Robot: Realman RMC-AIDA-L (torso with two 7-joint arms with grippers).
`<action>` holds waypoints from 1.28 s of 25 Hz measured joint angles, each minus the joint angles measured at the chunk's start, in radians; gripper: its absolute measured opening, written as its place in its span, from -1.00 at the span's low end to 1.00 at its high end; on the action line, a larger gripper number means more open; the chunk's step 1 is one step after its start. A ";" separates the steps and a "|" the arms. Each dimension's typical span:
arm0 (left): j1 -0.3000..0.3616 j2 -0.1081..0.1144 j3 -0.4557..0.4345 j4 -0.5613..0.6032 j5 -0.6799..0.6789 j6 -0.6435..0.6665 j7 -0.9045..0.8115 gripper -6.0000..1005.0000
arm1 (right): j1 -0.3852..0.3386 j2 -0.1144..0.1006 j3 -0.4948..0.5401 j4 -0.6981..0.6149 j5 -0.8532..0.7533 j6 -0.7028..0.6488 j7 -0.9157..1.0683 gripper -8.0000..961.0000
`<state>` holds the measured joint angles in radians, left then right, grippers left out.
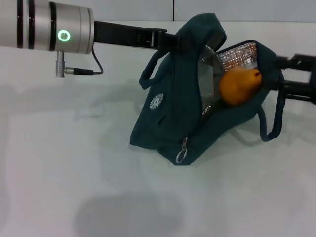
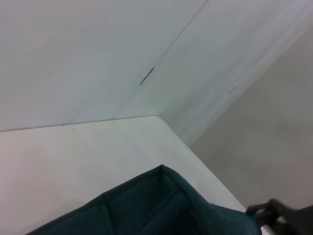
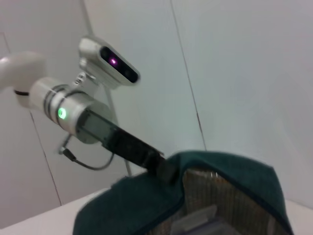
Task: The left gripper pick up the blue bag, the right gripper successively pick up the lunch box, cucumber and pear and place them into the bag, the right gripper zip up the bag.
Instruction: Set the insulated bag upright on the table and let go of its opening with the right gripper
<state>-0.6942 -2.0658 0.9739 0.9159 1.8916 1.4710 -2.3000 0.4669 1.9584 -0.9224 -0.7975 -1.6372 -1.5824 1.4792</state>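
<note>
The blue bag (image 1: 173, 116) stands on the white table with its mouth open, showing the silver foil lining (image 1: 239, 54). My left gripper (image 1: 165, 40) is shut on the bag's top rim and holds it up; it also shows in the right wrist view, left gripper (image 3: 164, 166) on blue bag (image 3: 132, 200). The pear (image 1: 239, 85) sits in the bag's mouth. My right gripper (image 1: 291, 76) is just right of the pear, its tips showing in front of the bag's right side. A clear lunch box (image 1: 206, 81) shows inside the bag. The cucumber is hidden.
The zipper's metal ring pull (image 1: 181, 155) hangs at the bag's lower front corner. One loop handle (image 1: 271, 121) dangles on the right. A cable (image 1: 81, 70) loops under the left wrist. The table's far corner (image 2: 159, 117) meets the wall behind the bag.
</note>
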 joint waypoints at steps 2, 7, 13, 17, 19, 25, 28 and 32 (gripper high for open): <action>0.001 0.000 0.000 -0.001 0.000 0.000 -0.001 -0.88 | -0.020 -0.004 0.048 -0.015 0.006 -0.046 -0.020 0.08; 0.001 0.001 0.000 -0.001 0.001 0.000 -0.001 -0.88 | -0.067 -0.005 0.194 0.011 0.000 -0.112 -0.136 0.32; 0.001 0.001 0.000 -0.002 0.000 0.000 -0.001 -0.88 | -0.144 0.000 0.218 0.079 -0.021 -0.061 -0.240 0.38; 0.001 0.001 -0.001 -0.002 0.000 0.000 -0.009 -0.88 | -0.157 0.018 0.210 0.133 -0.047 0.036 -0.273 0.38; 0.001 0.001 -0.001 -0.002 0.000 0.000 -0.011 -0.88 | -0.149 0.037 0.202 0.147 -0.062 0.095 -0.293 0.37; 0.003 -0.001 -0.001 -0.002 0.000 0.000 -0.015 -0.88 | -0.085 0.050 0.095 0.201 -0.068 0.269 -0.304 0.37; 0.009 -0.003 -0.001 -0.003 -0.001 0.000 -0.012 -0.88 | -0.044 0.052 0.044 0.225 -0.066 0.336 -0.304 0.37; 0.011 -0.007 -0.001 -0.003 -0.001 0.000 -0.010 -0.88 | 0.008 0.056 0.007 0.250 -0.067 0.375 -0.305 0.36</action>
<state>-0.6829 -2.0731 0.9724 0.9127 1.8902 1.4711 -2.3103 0.4749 2.0140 -0.9154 -0.5477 -1.7041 -1.2078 1.1744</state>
